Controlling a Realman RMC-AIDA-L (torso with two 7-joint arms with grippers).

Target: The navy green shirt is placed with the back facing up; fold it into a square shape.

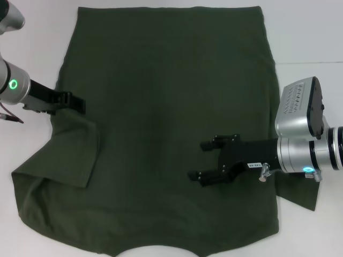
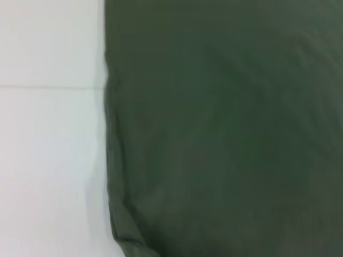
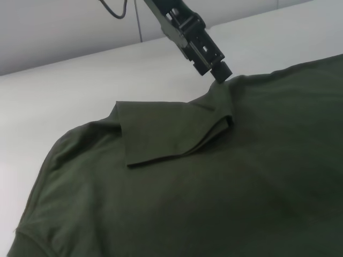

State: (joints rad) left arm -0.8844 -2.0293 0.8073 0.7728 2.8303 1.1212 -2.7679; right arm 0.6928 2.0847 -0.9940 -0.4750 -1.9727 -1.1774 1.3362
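Shirt first: the navy green shirt (image 1: pixel 171 134) lies flat on the white surface (image 1: pixel 305 32) and fills most of the head view, plain side up. Its straight hem runs along the top of the frame, and the curved neck hole is at the bottom edge.

I see my left gripper (image 1: pixel 72 101) at the left side of the frame, right at the shirt's left edge. Just below it, the left sleeve (image 1: pixel 75 150) is folded over onto the body of the shirt. In the right wrist view that same sleeve (image 3: pixel 171 134) shows as a flap lying on the cloth, with the left gripper (image 3: pixel 217 69) touching the shirt edge beside it. I cannot tell if its jaws are open or closed.

My right gripper (image 1: pixel 209 159) is over the right half of the shirt, pointing toward the middle. Its jaws are spread apart and hold nothing. A bit of the right sleeve (image 1: pixel 300 198) pokes out under the arm.

The left wrist view shows only the shirt's edge (image 2: pixel 110 160) against the white surface.
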